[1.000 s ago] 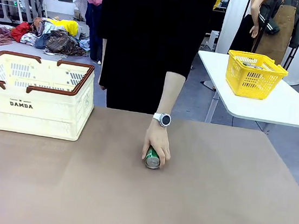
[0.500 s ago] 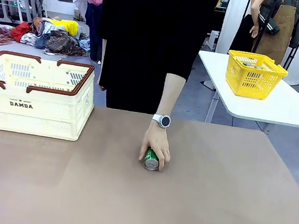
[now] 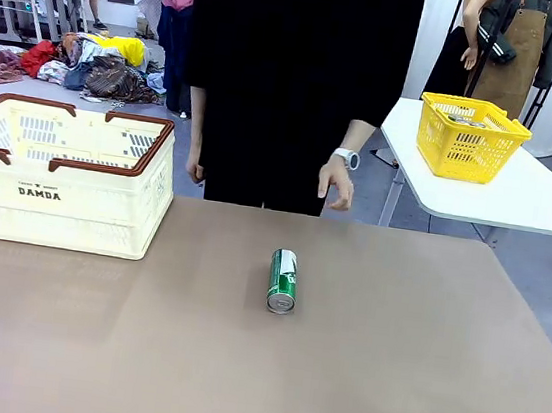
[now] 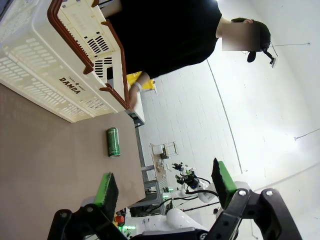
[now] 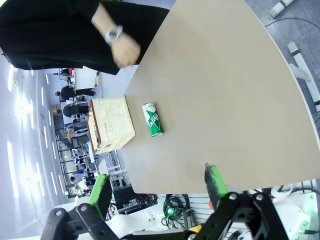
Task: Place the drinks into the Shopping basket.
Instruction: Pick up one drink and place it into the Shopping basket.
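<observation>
The left gripper and the right gripper both stand wide open and empty, while the green can lies on its side in the middle of the table, well right of the basket at the far left. Lying so, it can roll left or right, and jaws closing off centre could knock it away instead of catching it. Carried too low, it could strike the basket's tall wall and slip free.
</observation>
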Controlling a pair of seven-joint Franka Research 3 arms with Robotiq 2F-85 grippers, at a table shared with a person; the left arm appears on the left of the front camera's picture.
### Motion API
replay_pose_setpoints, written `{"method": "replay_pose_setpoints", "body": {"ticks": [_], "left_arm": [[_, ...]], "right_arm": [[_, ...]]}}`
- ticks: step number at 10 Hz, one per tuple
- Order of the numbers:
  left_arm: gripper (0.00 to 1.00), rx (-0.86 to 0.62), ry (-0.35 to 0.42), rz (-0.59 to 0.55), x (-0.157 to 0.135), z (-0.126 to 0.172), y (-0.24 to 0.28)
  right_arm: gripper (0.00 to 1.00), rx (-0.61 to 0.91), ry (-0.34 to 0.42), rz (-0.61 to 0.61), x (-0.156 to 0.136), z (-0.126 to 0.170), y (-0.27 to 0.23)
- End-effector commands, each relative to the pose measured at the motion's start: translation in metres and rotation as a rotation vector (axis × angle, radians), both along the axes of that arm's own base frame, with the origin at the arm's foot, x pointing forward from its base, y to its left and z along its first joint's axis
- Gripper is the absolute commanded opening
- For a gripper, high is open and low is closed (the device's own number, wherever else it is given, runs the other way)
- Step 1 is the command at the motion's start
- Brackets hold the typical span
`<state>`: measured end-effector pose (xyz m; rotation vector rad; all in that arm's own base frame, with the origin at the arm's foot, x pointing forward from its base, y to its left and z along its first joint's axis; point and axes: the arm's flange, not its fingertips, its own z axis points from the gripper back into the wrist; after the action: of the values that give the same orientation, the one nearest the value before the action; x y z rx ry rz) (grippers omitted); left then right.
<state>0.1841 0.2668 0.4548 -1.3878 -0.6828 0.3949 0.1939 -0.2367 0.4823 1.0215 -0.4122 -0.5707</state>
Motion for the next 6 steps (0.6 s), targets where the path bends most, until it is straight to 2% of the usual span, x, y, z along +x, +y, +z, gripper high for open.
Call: {"method": "replay_pose_setpoints", "body": {"ticks": [1, 3, 4, 6], "left_arm": [[1.0, -0.009, -0.024, 0.003, 0.0, 0.003, 0.002], [1.0, 0.0, 0.0, 0.0, 0.0, 0.0, 0.0], [1.0, 0.038, 0.122, 0.041, 0.009, 0.01, -0.017], [1.0, 0.153, 0.179, -0.126, 0.036, 0.072, -0.092]], "right_arm": [[1.0, -0.005, -0.02, 0.011, -0.001, 0.002, 0.0], [1.0, -0.005, -0.02, 0.011, -0.001, 0.002, 0.0], [1.0, -0.005, -0.02, 0.011, -0.001, 0.002, 0.0], [1.0, -0.005, -0.02, 0.011, -0.001, 0.002, 0.0]]}}
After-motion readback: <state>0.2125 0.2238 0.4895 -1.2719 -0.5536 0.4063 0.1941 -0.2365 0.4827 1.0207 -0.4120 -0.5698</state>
